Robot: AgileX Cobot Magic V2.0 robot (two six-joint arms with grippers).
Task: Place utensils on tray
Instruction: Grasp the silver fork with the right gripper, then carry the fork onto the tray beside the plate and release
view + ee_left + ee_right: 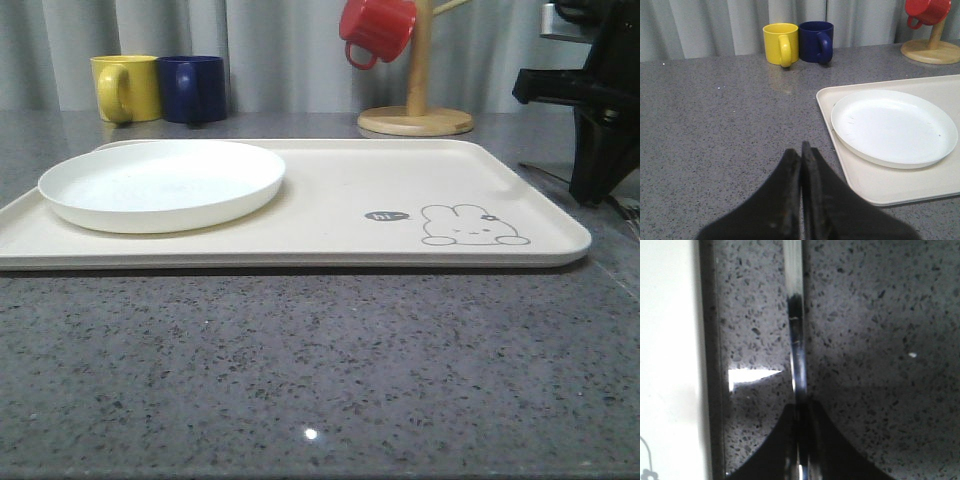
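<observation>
The cream-white tray lies across the grey stone table, with a rabbit drawing near its right front corner. My right gripper is shut on a slim shiny metal utensil. The utensil's shaft runs over the stone just beside the tray's edge; I cannot tell which utensil it is. In the front view the right arm hangs off the tray's right end. My left gripper is shut with nothing in it, above the table to the left of the tray.
A white plate sits on the tray's left part and also shows in the left wrist view. A yellow mug and a blue mug stand at the back left. A red mug hangs on a wooden stand.
</observation>
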